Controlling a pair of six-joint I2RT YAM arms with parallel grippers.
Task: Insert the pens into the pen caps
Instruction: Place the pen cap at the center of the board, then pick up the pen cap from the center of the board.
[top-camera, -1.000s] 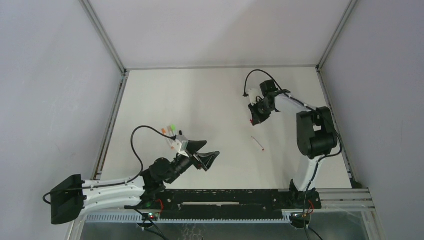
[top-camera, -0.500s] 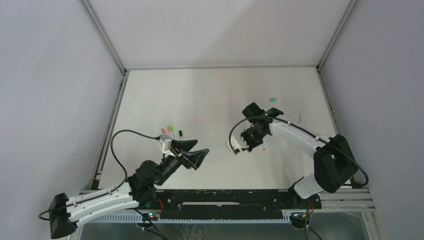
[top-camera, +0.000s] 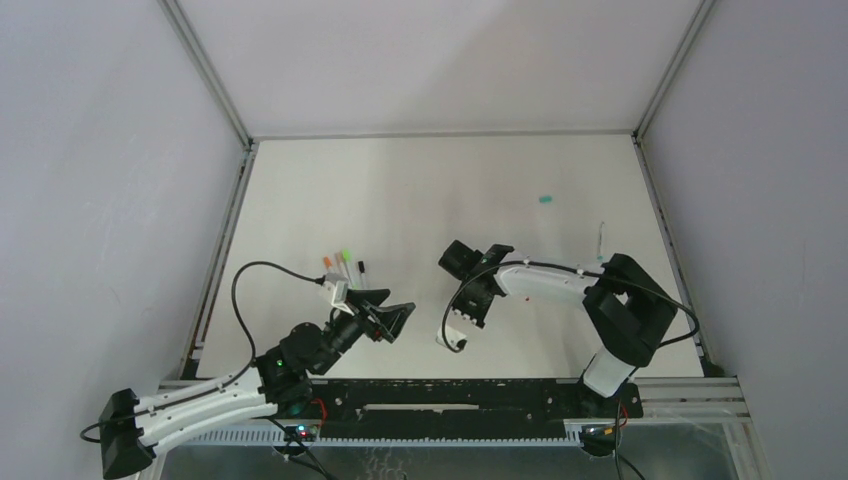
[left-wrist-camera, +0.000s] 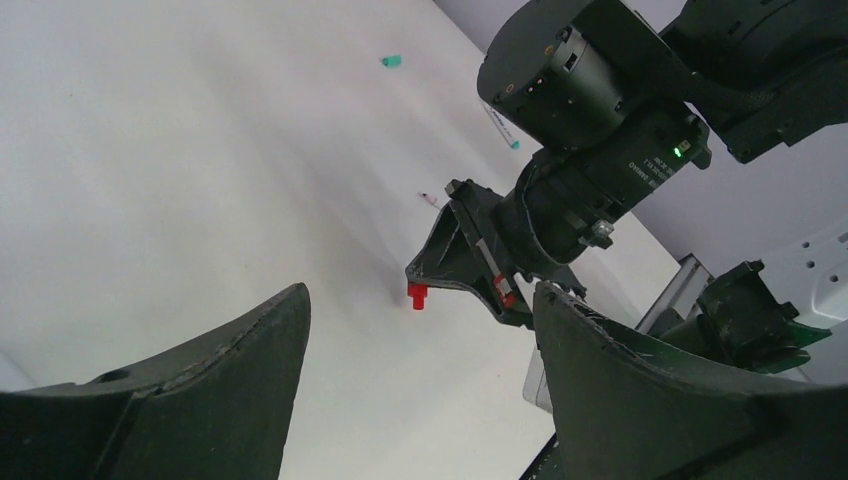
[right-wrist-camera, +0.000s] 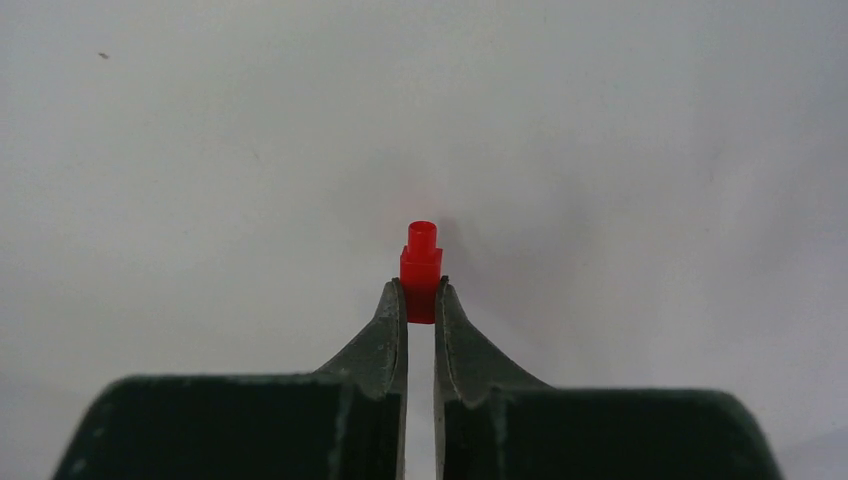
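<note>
**Red cap pinched, its pen not yet picked up**

The right jaws were closed on a tiny red stepped plastic cap (right-wrist-camera: 421, 272). They pinched only its near end, so most of it stuck out past the tips. It pointed at the white counter (top-camera: 400, 190) and sat close over it; whether it touched, I could not tell. The left jaws stood wide apart with nothing between them, facing the cap across a gap.

Beyond the right arm lay what looked like a thin white pen with a red tip (left-wrist-camera: 428, 199), too small to read well. Farther off, a teal cap (top-camera: 545, 199) and a teal-ended white pen (top-camera: 601, 240) lay well apart. A cluster of orange-, green- and black-ended pens (top-camera: 345, 262) lay beside the left arm.

The pinch looked shallow, so the cap could twist under a push. The step would go best with a steady squeeze and the cap's mouth held clear. The left jaws should take the red pen mid-barrel, line it up along the cap's axis, and press it straight in, slowly.
</note>
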